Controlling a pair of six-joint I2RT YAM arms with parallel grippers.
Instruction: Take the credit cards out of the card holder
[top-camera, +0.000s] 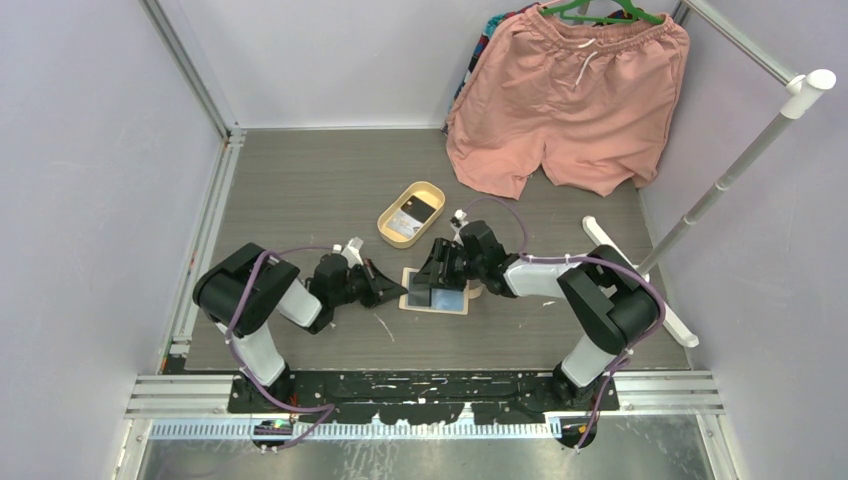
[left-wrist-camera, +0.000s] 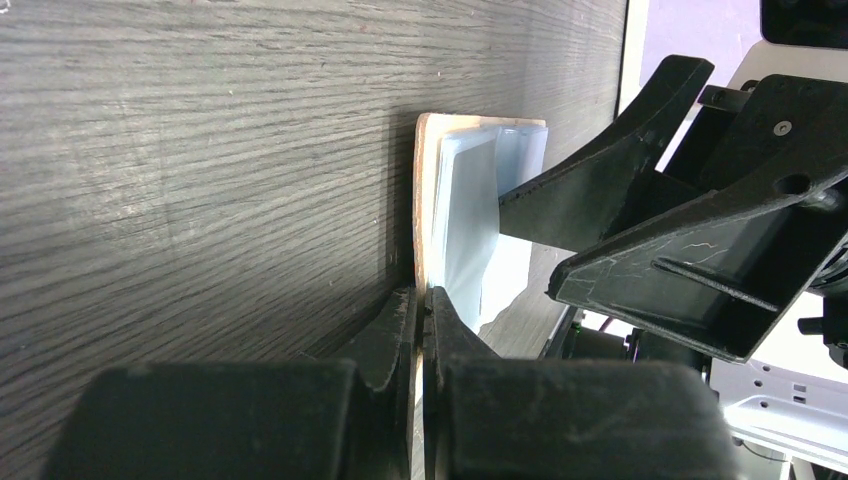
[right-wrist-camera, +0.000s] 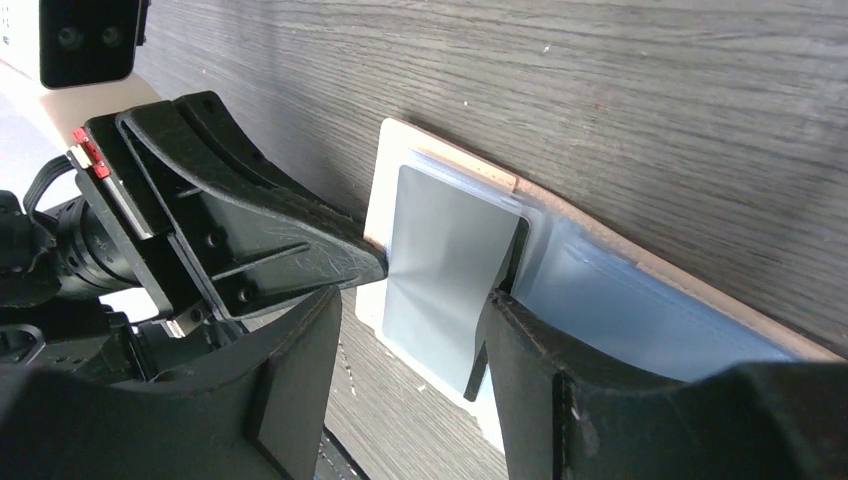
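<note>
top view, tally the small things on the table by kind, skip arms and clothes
card holder: 1
oval tray: 1
cards: 2, a dark card in the tray and a pale blue-grey card at the holder
total: 4

Black arms (top-camera: 243, 290) with white link sections, purple cables (top-camera: 240, 312) looping alongside them.

Bright even light, soft shadows, blurred foregrounds.

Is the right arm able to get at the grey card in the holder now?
Probably yes: the right tool is open astride the grey card, while the left tool clamps the card holder by its edge.
</note>
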